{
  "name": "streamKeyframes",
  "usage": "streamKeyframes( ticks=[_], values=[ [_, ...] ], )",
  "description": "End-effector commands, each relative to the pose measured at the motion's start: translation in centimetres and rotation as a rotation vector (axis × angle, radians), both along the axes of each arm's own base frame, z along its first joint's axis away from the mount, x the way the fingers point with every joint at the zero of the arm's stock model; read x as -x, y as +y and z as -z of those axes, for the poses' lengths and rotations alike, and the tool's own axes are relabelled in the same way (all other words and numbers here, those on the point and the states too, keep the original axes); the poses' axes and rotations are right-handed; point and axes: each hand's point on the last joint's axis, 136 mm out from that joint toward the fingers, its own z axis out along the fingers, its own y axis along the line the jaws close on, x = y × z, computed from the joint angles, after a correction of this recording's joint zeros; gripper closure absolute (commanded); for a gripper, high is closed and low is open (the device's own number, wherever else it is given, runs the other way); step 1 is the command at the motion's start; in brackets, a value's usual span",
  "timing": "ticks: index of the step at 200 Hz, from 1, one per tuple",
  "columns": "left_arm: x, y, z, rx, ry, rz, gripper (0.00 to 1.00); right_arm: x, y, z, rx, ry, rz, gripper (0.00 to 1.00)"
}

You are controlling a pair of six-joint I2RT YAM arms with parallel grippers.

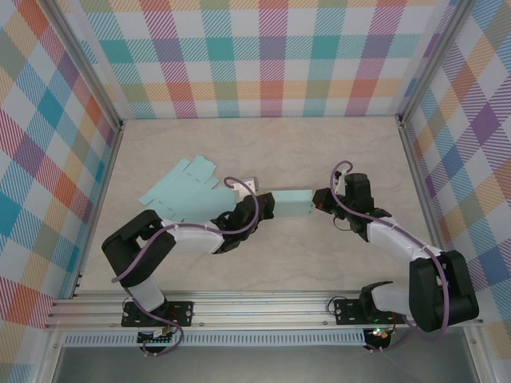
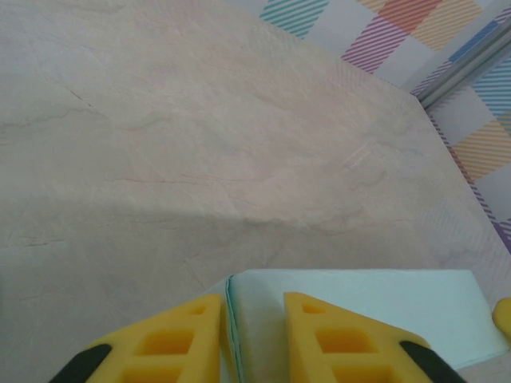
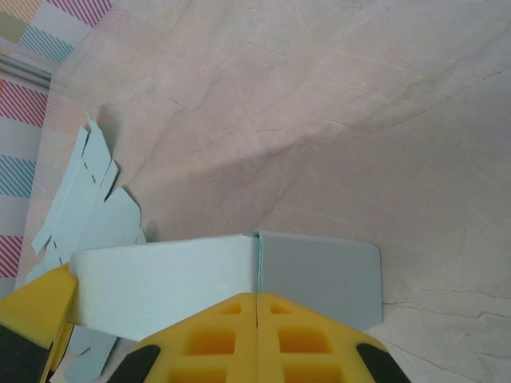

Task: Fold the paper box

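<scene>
- the left arm [image 1: 188, 238] had smooth white links set between bulky black joint housings.
- the right arm [image 1: 395, 235] was built the same way, with white shells and black joints.
- a thin purple cable [image 1: 238, 183] ran along each arm and bowed clear of it near the wrist.
- the bases [image 1: 156, 311] were black blocks on flat black plates.
- the left gripper [image 2: 251, 299] had two bright yellow fingers [image 2: 180, 347], wedge-shaped, with rectangular recesses moulded into them and black parts at the outer corners.
- the right gripper [image 3: 257, 297] had matching yellow fingers with the same recesses and black corners.
</scene>
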Motion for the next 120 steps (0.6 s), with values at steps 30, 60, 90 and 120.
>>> streamKeyframes(
  ticks=[30,60,90,120],
  values=[
    [0.2,-0.2,-2.6,-0.022,-0.022,0.074,0.56,0.8,-0.3,0.5,0.037,0.043,-0.015,0.98],
    [0.0,0.3,-4.1,-0.022,-0.047,0.073,0.49,0.5,-0.1,0.0,0.033,0.032,-0.019,0.94],
    [-0.3,1.4,-5.5,-0.046,-0.080,0.069,0.39,0.2,0.1,-0.7,0.022,0.023,-0.024,0.84],
    [-0.7,2.7,-6.9,-0.114,-0.118,0.105,0.28,0.0,0.2,-1.6,0.021,0.014,-0.031,0.69]
  ],
)
